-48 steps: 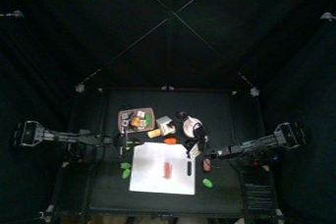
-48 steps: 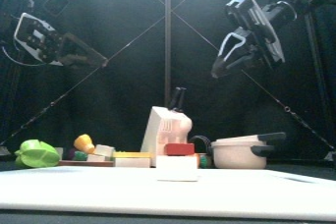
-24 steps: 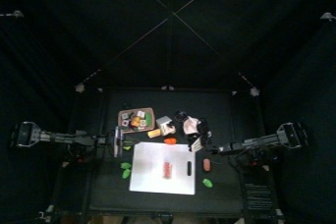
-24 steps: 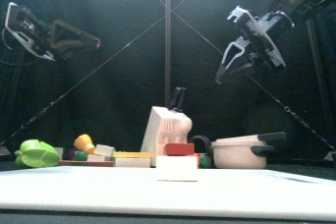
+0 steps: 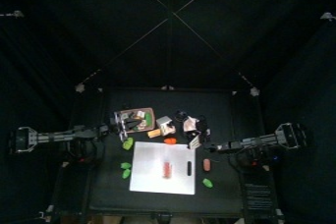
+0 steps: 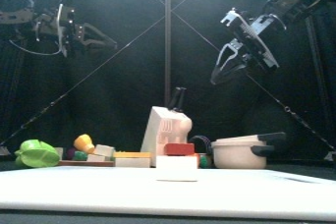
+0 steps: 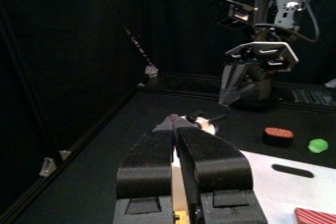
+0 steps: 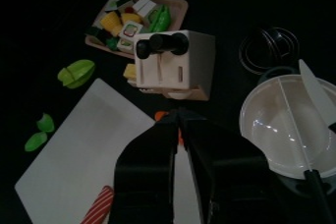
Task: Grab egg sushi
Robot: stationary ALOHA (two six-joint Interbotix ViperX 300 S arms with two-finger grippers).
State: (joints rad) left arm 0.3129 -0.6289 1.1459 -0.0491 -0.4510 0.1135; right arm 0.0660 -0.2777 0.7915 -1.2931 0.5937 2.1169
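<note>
Egg sushi (image 7: pixel 175 191) sits pinched in the left claw (image 7: pixel 178 164).

Black curtains (image 6: pixel 132 81) on all sides, small black table (image 5: pixel 223 105)

A robot test pen: black curtains (image 5: pixel 79 31) enclose a small black table (image 5: pixel 223 105) bearing toy food.

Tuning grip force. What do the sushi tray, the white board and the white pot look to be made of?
Sushi tray: looks like wood, matte; tan colour, flat squared edge. White board: probably plastic, possibly paper; plain matte white, thin, no grain. White pot: likely plastic, semi-gloss; soft highlights inside the bowl, dark handle. All are guesses from appearance alone.
</note>
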